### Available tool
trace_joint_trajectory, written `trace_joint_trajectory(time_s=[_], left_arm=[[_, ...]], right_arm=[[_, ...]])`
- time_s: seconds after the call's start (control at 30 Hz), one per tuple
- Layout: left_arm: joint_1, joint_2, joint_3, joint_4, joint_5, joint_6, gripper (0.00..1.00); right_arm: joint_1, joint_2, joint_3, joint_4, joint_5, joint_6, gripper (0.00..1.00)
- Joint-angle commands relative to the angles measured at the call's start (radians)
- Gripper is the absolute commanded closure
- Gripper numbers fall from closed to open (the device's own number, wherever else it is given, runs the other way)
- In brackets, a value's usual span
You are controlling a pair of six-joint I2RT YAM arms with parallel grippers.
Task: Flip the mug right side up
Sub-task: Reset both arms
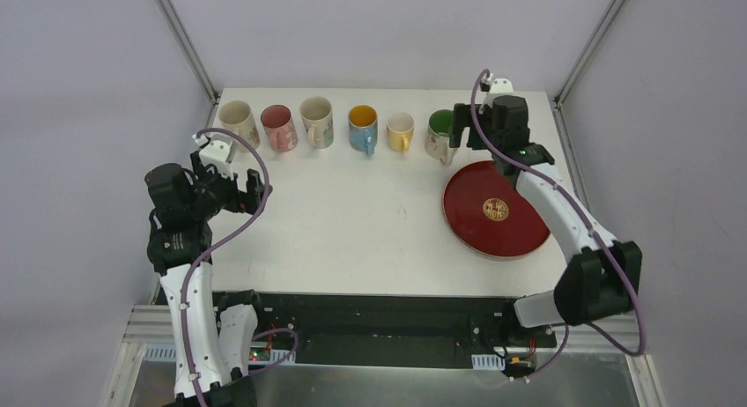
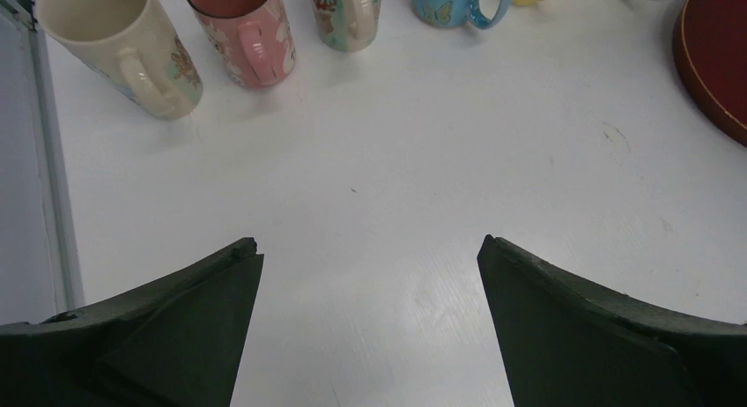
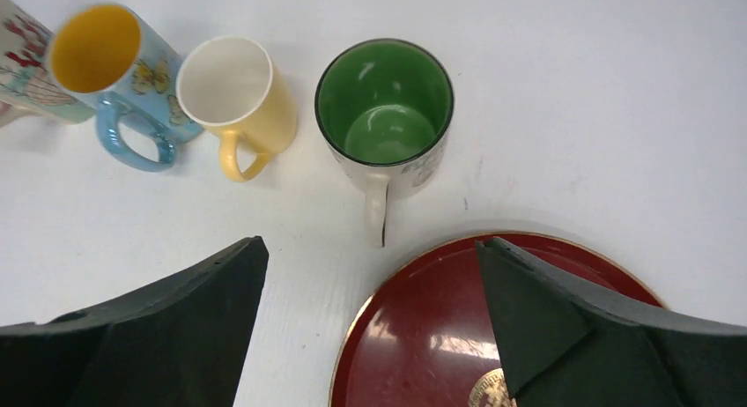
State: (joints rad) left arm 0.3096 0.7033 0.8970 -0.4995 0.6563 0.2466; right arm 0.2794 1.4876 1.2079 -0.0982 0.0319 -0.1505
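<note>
The mug [image 3: 385, 107], white outside and green inside, stands upright on the white table with its mouth up and its handle toward the red plate. It is the rightmost of the row at the back [image 1: 439, 129]. My right gripper [image 3: 370, 244] is moving high above the table, open, with nothing between its fingers; one fingertip is over the plate. My left gripper [image 2: 370, 244] is open over bare table at the left [image 1: 258, 192], far from the mug.
Several other upright mugs line the back: cream [image 1: 236, 121], pink [image 1: 278, 125], floral [image 1: 317, 121], blue [image 1: 362, 127], yellow [image 1: 400, 130]. A round red plate [image 1: 493, 209] lies right of centre, close to the green mug's handle.
</note>
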Motion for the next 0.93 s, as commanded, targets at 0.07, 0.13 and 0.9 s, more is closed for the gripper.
trace_joint_trajectory(time_s=[0.07,0.13,0.9], left_arm=[[0.014,-0.002,0.172,-0.07,0.061,-0.042,0.01],[0.014,-0.01,0.217,-0.099,0.06,-0.055,0.01],[0.014,-0.278,0.214,-0.347,0.025,0.003,0.01]], right_arm=[[-0.009,-0.298,-0.018,-0.193,0.089,-0.031,0.01],[-0.009,-0.417,-0.048,-0.206,0.109,-0.018,0.01],[-0.011,-1.079,-0.169,-0.535,0.121,0.04,0.01]])
